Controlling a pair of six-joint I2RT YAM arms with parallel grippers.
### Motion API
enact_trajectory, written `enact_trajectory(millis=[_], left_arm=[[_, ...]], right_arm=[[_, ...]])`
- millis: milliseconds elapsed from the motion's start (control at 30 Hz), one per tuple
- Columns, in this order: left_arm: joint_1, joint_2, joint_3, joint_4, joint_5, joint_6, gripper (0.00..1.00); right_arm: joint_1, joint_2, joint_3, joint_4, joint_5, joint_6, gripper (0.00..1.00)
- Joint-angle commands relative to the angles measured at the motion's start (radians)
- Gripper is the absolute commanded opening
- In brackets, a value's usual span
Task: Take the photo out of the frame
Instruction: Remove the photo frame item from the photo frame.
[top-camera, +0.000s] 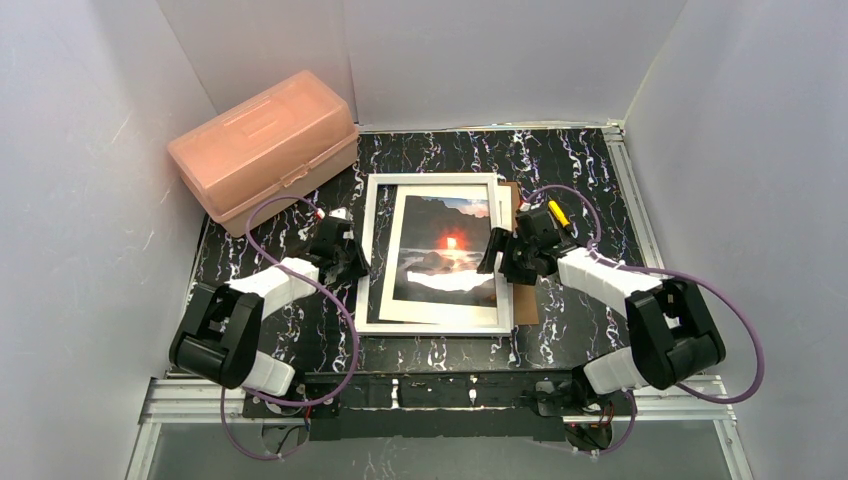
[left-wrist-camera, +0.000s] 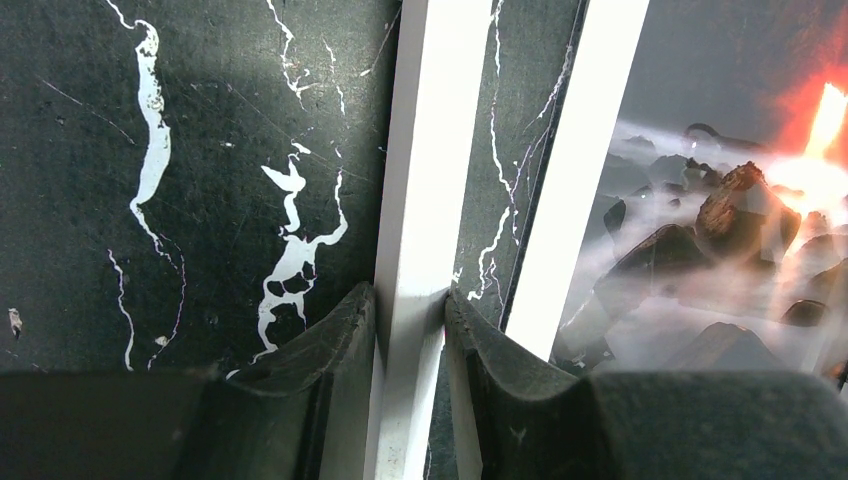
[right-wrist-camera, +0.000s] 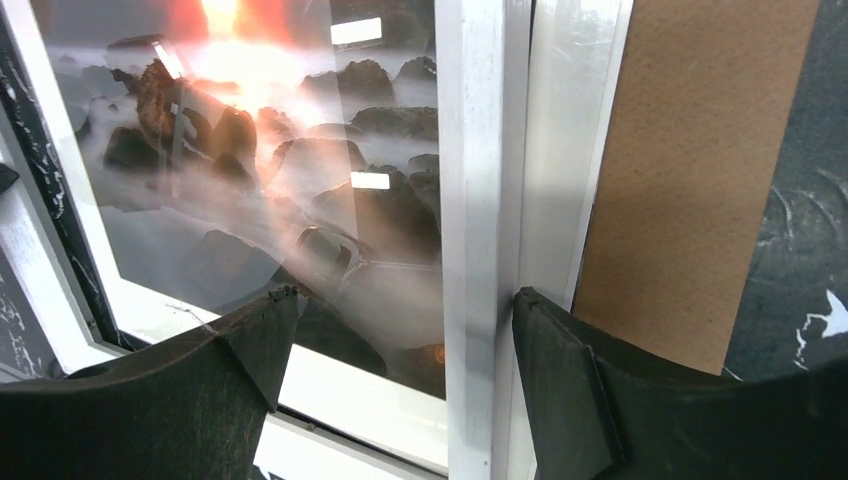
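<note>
The white frame (top-camera: 430, 180) lies flat in the middle of the table. The photo (top-camera: 445, 250), an orange glow over dark rocks, lies skewed inside its opening. My left gripper (top-camera: 352, 262) is at the frame's left side. In the left wrist view it (left-wrist-camera: 410, 300) is shut on the frame's white rail (left-wrist-camera: 425, 150), with the photo (left-wrist-camera: 720, 220) to the right. My right gripper (top-camera: 503, 255) is at the frame's right side. In the right wrist view it (right-wrist-camera: 400, 300) is open and straddles the right rail (right-wrist-camera: 480, 150), one finger over the photo (right-wrist-camera: 280, 150).
A brown backing board (top-camera: 524, 300) sticks out from under the frame's right edge and shows in the right wrist view (right-wrist-camera: 690, 170). A pink plastic box (top-camera: 265, 150) stands at the back left. White walls enclose the black marbled table (top-camera: 600, 180).
</note>
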Motion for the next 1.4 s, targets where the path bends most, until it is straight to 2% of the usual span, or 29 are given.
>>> enact_trajectory(millis=[0, 200, 533, 700, 867, 1033, 1133, 1233, 1367], left_arm=[[0.002, -0.036, -0.024, -0.048, -0.025, 0.016, 0.18], [0.001, -0.075, -0.050, -0.024, -0.018, 0.024, 0.29], [0.001, -0.151, -0.083, -0.029, -0.032, 0.020, 0.41], [-0.001, -0.271, -0.094, -0.087, -0.013, -0.014, 0.50], [-0.026, -0.405, -0.091, -0.160, 0.045, -0.053, 0.57], [-0.140, -0.445, -0.025, -0.244, 0.083, -0.050, 0.59], [-0.256, -0.421, 0.038, -0.301, 0.037, -0.041, 0.59], [-0.341, -0.392, 0.079, -0.311, 0.007, -0.041, 0.59], [-0.396, -0.316, 0.121, -0.315, -0.005, -0.023, 0.59]], right_arm=[[0.009, -0.084, -0.007, -0.044, 0.041, 0.002, 0.87], [0.009, -0.148, -0.018, -0.084, 0.075, 0.001, 0.89], [0.009, -0.319, -0.046, -0.188, 0.166, 0.011, 0.90], [0.009, -0.430, -0.053, -0.243, 0.192, 0.040, 0.91], [0.009, -0.468, -0.018, -0.322, 0.173, 0.045, 0.91], [0.007, -0.561, -0.072, -0.323, 0.173, 0.010, 0.85], [0.007, -0.613, -0.115, -0.343, 0.151, 0.052, 0.74], [0.009, -0.648, -0.146, -0.374, 0.111, 0.087, 0.74], [0.007, -0.681, -0.195, -0.411, 0.084, 0.148, 0.73]])
